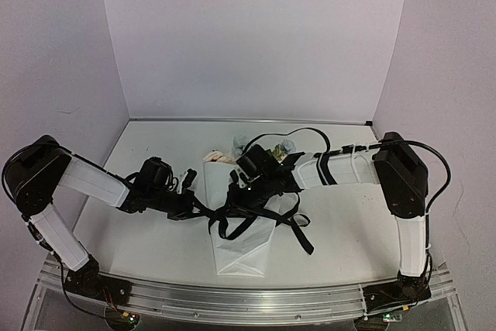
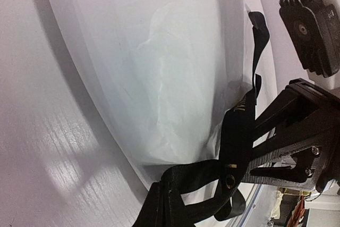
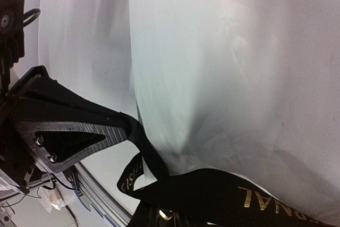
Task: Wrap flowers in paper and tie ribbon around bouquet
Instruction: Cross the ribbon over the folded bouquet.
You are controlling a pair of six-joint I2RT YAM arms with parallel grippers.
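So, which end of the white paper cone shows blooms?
The far end of the white paper cone, where cream-pink blooms poke out; its near end is bare paper.

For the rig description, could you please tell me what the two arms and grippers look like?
The left arm and right arm pair white boxy links with black joint housings; black cables loop beside the right one. The left gripper and right gripper are black, their tapering fingers carrying triangular panels fixed with screws.

paper point(image 3: 239, 51): white | ribbon point(image 3: 212, 198): black, gold lettering | flowers point(image 1: 219, 158): cream-pink
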